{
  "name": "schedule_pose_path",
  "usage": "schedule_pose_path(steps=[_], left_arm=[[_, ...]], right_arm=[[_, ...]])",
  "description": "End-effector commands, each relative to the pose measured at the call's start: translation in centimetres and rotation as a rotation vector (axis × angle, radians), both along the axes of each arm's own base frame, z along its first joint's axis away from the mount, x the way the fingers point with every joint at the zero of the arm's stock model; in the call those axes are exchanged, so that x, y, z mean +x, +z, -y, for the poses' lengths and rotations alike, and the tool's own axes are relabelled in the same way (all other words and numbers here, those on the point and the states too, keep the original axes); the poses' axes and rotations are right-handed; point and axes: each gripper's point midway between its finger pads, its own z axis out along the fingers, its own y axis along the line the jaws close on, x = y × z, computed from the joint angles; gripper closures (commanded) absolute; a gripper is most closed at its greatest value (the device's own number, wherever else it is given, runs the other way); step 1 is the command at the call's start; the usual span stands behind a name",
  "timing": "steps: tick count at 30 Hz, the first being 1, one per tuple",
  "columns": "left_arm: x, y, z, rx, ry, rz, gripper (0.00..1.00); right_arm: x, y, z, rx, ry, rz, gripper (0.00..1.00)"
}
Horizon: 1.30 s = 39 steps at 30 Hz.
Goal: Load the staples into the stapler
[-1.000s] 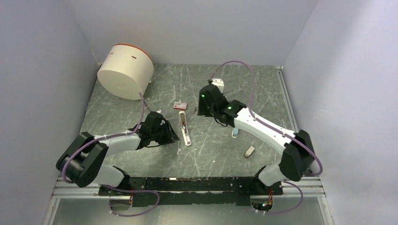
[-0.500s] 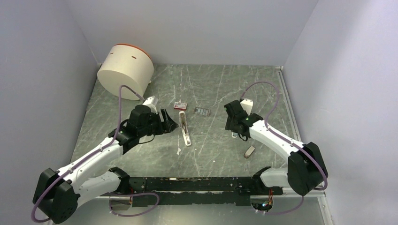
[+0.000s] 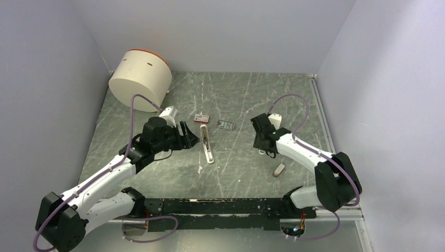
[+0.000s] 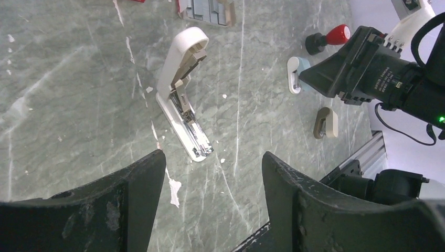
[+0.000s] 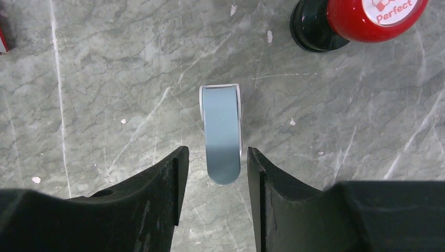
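We see the stapler (image 3: 207, 143) lying near the middle of the grey-green marbled table (image 3: 236, 94). In the left wrist view it is swung open: the white top arm is lifted and the metal magazine along the white base lies bare. The staples (image 3: 201, 118), a small red box with a white panel, lie flat just beyond the stapler's far end, apart from it. The print on the panel is too small for us to read. A small grey block (image 3: 226, 125) lies just to the right of the box.

The left gripper (image 3: 189, 137) hovers just left of the stapler. Its fingers (image 4: 131, 199) are spread wide with only bare table between them, and it touches neither stapler nor box.

The right gripper (image 5: 216, 151) is over a small blue-grey tab with a white rim (image 5: 223, 126), to the right of the stapler. Its fingers (image 5: 157, 194) stand on either side of the tab's near end, closing, with a sliver of table showing on each side. Just beyond is a stamp (image 5: 362, 16) with a black body and a red cap that reads "Perfect" in red on white, under a mark cut off by the frame edge. The white print on the right arm's black wrist camera (image 4: 378, 73) is too small for us to read.

A beige piece (image 3: 278, 169) lies nearer the bases on the right, and a white drum (image 3: 140, 79) with an orange rim sits at the far left corner.
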Motion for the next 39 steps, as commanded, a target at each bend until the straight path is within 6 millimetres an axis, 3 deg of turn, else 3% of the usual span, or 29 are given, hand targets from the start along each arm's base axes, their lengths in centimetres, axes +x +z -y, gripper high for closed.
schedule_pose_path(steps=[1,5,8,11,16,21,26,30,32,39], left_arm=[[0.3,2.2,1.7,-0.068,-0.069,0.035,0.28],[-0.1,2.0,2.8,-0.083,-0.096,0.024,0.25],[-0.4,2.2,3.6,-0.098,-0.109,0.022,0.25],[-0.9,2.2,4.9,-0.120,-0.126,0.012,0.29],[-2.3,2.2,8.1,-0.137,-0.161,0.007,0.37],[-3.6,-0.3,11.8,-0.094,-0.179,-0.069,0.47],[-4.7,-1.8,16.3,-0.038,-0.220,-0.102,0.46],[-4.3,-3.5,18.9,-0.018,-0.227,-0.108,0.49],[-3.9,-4.2,19.6,-0.019,-0.214,-0.103,0.53],[-3.4,-5.9,21.5,-0.043,-0.249,-0.086,0.54]], right_arm=[[0.0,-0.5,0.2,0.004,-0.004,-0.001,0.51],[-0.2,-1.0,0.2,0.013,-0.002,-0.012,0.54],[-0.3,-1.2,0.1,0.026,-0.002,-0.013,0.63],[-0.3,-0.9,-0.2,0.045,-0.001,-0.007,0.71],[-0.7,-0.1,-2.2,0.176,0.038,0.018,0.75],[-1.7,0.5,-4.4,0.336,0.060,0.026,0.77],[-2.8,0.3,-5.6,0.438,0.056,0.011,0.78],[-3.5,0.0,-5.6,0.469,0.034,0.001,0.79],[-3.8,0.0,-5.5,0.485,0.023,0.004,0.81],[-3.9,0.3,-5.5,0.508,0.018,0.011,0.84]])
